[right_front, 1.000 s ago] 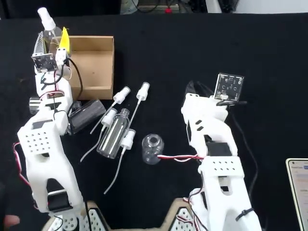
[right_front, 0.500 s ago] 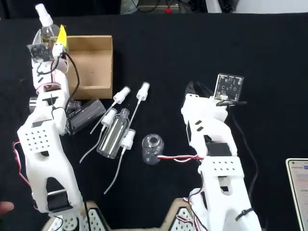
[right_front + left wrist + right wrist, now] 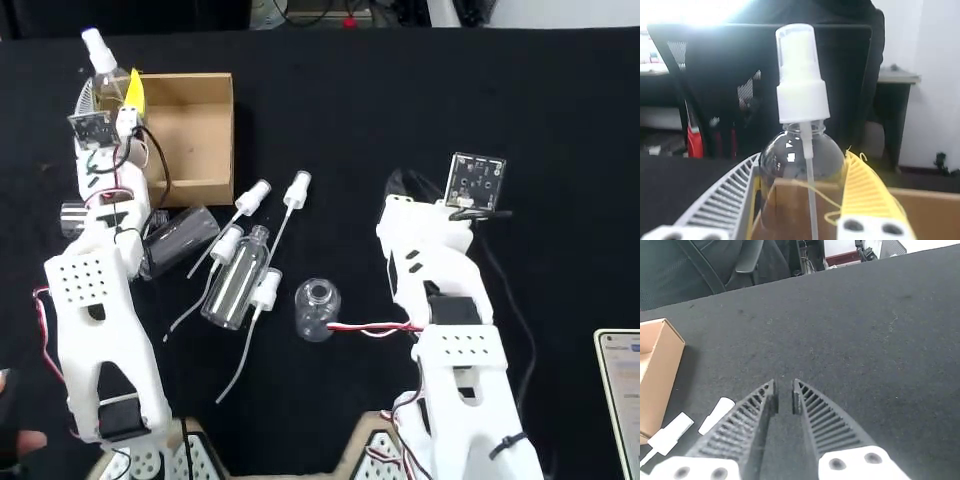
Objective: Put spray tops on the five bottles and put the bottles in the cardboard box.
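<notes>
My left gripper (image 3: pixel 108 90) is shut on a clear round bottle (image 3: pixel 790 160) with a white spray top (image 3: pixel 800 75), held upright over the left rim of the cardboard box (image 3: pixel 195 135). Its grey and yellow fingers sit on either side of the bottle. My right gripper (image 3: pixel 784 390) is shut on nothing, low over bare black table right of centre (image 3: pixel 400 185). On the table, an open bottle (image 3: pixel 237 275) lies on its side, an open bottle (image 3: pixel 317 305) stands upright, and another bottle (image 3: pixel 180 238) lies beside the left arm. Loose spray tops (image 3: pixel 253 197) (image 3: pixel 297 190) lie near the box.
A small clear bottle (image 3: pixel 72 215) lies left of the left arm. A phone (image 3: pixel 620 400) pokes in at the right edge. A person's hand (image 3: pixel 20 440) shows at the lower left corner. The table's far right and back are bare black cloth.
The left gripper with the bottle dipped a little. The right arm and the loose items have not moved.
</notes>
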### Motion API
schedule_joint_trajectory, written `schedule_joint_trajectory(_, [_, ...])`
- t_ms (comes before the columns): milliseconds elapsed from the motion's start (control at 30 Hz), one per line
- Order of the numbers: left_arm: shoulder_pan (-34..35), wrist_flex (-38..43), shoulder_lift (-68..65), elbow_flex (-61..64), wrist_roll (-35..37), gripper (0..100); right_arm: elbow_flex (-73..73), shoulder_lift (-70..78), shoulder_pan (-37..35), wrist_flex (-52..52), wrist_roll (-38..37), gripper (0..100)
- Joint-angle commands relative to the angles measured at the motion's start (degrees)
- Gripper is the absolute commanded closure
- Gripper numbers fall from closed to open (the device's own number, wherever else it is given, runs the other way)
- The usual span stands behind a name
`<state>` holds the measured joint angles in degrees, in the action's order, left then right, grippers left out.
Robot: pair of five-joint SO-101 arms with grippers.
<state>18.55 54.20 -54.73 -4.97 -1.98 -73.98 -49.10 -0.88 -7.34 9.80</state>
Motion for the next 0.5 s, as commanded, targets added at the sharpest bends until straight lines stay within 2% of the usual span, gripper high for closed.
schedule_joint_trajectory(0, [0.8, 2.5, -0.2, -3.8, -0.1, 97, 0.7, -0.8, 1.1, 1.5, -0.4, 94.9])
schedule_joint_trajectory(367, [0.8, 2.1, -0.4, -3.5, -0.4, 96, 0.7, -0.8, 1.1, 1.5, -0.4, 94.9])
schedule_joint_trajectory(467, [0.8, 2.0, -0.4, -3.0, 0.0, 90, 0.7, -0.8, 1.1, 1.5, -0.4, 94.9])
